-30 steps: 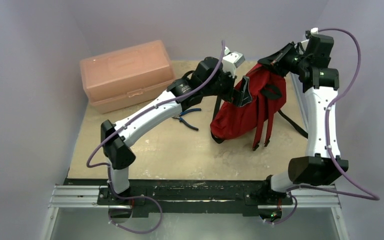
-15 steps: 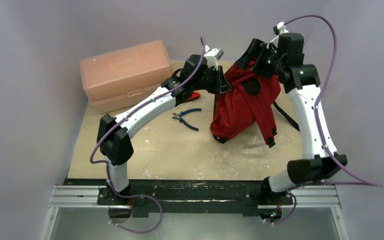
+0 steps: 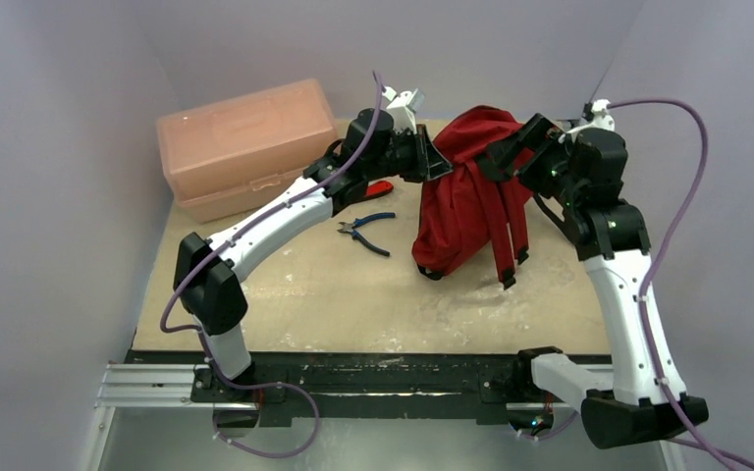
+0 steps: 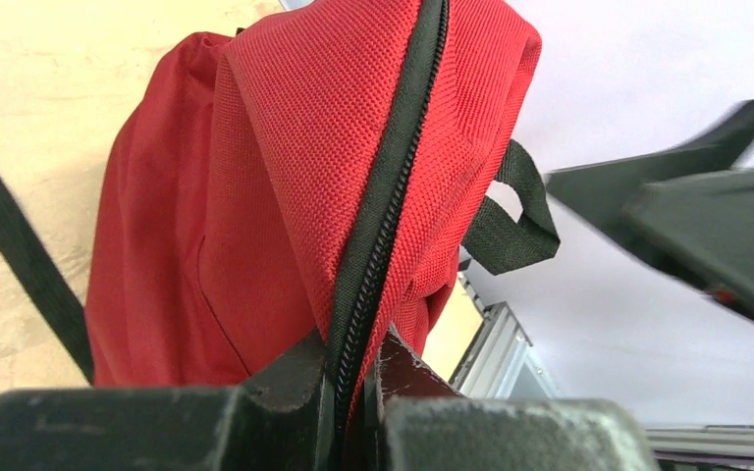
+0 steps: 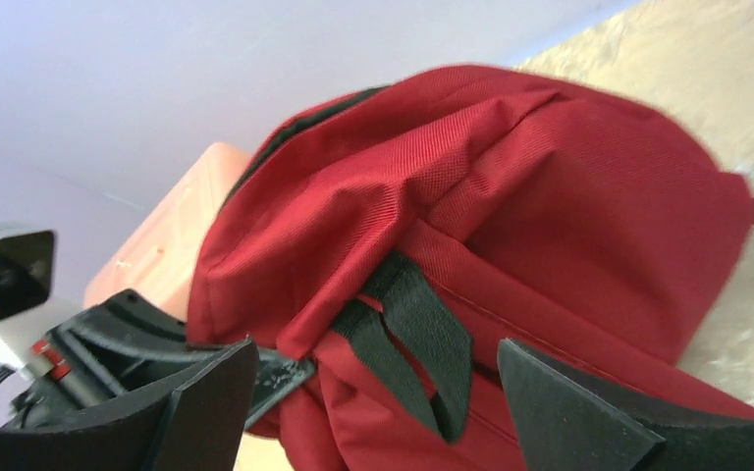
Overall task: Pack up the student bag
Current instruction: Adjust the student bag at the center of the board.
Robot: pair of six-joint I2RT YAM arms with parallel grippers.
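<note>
Now | step: opening student bag (image 3: 466,211), propped mid-worktop (image 3: 353,294) | L hand (image 4: 350,368) pinching zip edge | R hand (image 5: 378,353) spread wide, empty, by top strap | next, prob: R grabs opposite edge, pulls mouth apart

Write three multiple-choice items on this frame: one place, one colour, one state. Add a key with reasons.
1. In the top view, where is the pale pink box relative to the student bag?
A) right of it
B) left of it
C) on top of it

2. The bag's webbing loops are:
A) white
B) yellow
C) black

3. The left gripper is:
A) shut on the bag's zipper edge
B) open over bare tabletop
C) shut on the box lid

Key:
1 B: the box lies left of the bag, apart from it.
2 C: black webbing loops show against the red fabric.
3 A: the left wrist view shows it clamped on the fabric at the zipper.
</note>
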